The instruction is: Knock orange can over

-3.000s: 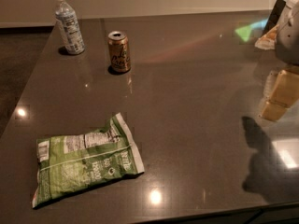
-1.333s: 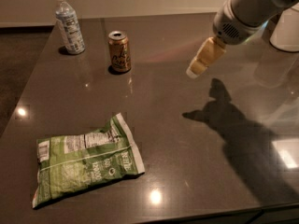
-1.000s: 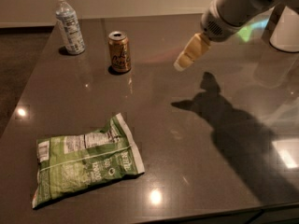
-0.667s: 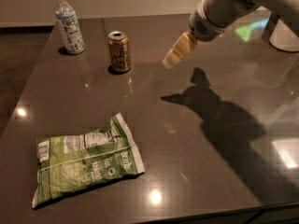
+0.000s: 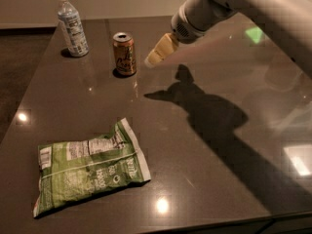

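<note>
Just right of the can point(image 5: 124, 53), the gripper point(image 5: 158, 52) hangs above the table point(image 5: 219, 82), near the can but not touching it. It is spread wide open. The can stands upright, long axis vertical, silver top up, toward the table's far left. A bottle point(image 5: 71, 24) stands beyond it to the left, and a green bag point(image 5: 87, 167) lies flat near the front.

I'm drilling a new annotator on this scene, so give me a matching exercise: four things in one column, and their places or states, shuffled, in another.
1 orange can
2 water bottle
3 green bag
4 gripper

A lying flat, nearest the camera
B upright, farthest back
C in the air beside the can, not touching
D upright, between bottle and gripper

Pairs: 1-D, 2-B, 3-A, 4-C
</note>
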Robot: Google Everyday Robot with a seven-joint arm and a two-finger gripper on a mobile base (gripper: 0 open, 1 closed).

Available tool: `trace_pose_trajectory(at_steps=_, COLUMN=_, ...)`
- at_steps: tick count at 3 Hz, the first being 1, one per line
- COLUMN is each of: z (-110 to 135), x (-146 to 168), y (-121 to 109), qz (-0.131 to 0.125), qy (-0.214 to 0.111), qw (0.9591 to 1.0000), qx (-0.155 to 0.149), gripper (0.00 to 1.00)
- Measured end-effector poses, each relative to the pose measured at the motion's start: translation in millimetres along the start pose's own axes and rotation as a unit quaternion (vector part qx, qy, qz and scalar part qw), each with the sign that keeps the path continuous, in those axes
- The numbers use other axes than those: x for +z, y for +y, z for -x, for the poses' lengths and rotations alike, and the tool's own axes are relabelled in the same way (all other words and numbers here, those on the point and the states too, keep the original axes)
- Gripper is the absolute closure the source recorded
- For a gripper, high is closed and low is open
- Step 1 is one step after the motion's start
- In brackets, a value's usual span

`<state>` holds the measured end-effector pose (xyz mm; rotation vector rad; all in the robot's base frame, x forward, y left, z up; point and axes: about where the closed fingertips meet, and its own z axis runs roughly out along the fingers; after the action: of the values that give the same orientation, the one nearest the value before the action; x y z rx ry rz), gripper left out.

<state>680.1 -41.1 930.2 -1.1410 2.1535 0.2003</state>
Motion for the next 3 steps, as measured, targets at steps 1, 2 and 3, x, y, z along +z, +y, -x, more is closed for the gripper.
trace_pose_trajectory(at_steps=1, z=21.4, x=20.6, y=0.2, qz=0.005, qy=-0.025, qw=0.9997, qx=0.004, gripper=0.0)
trace_pose_trajectory(at_steps=2, z=38.8, x=41.3, y=2.2, qz=0.017, qy=-0.052, qw=0.9983, qx=0.016, gripper=0.0)
trace_pose_trajectory(at_steps=3, z=55.8, x=56.6, y=12.1, qz=0.034, qy=-0.081, qw=0.9959, qx=0.022, gripper=0.0)
